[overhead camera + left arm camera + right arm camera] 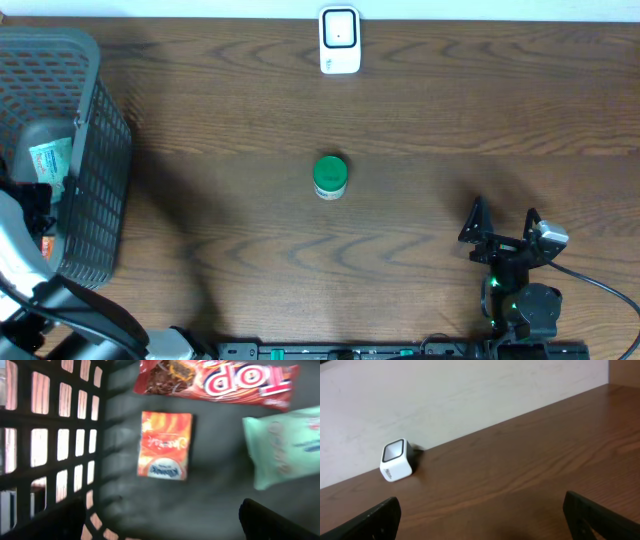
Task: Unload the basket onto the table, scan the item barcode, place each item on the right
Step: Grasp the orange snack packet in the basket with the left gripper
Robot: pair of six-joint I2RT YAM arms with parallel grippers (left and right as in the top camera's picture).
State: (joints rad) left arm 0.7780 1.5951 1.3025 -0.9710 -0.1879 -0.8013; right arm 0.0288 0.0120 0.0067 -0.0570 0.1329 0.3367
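- R end effector [500, 225]: fingers spread, empty, low over near-right part of bench [250, 250].
- L end effector [160, 522]: spread, empty, inside grey basket [100, 150] at left, above orange packet [165, 445]; red wrapper [215, 380] & mint pack [285, 450] beyond.
- Green-lidded jar [330, 176]: upright, mid-bench.
- White scanner [340, 40]: far edge, ctr.

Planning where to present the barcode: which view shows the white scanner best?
Overhead: the white scanner is seen whole, its window facing the camera. The right wrist view shows it obliquely, far off; the left wrist view, not at all.
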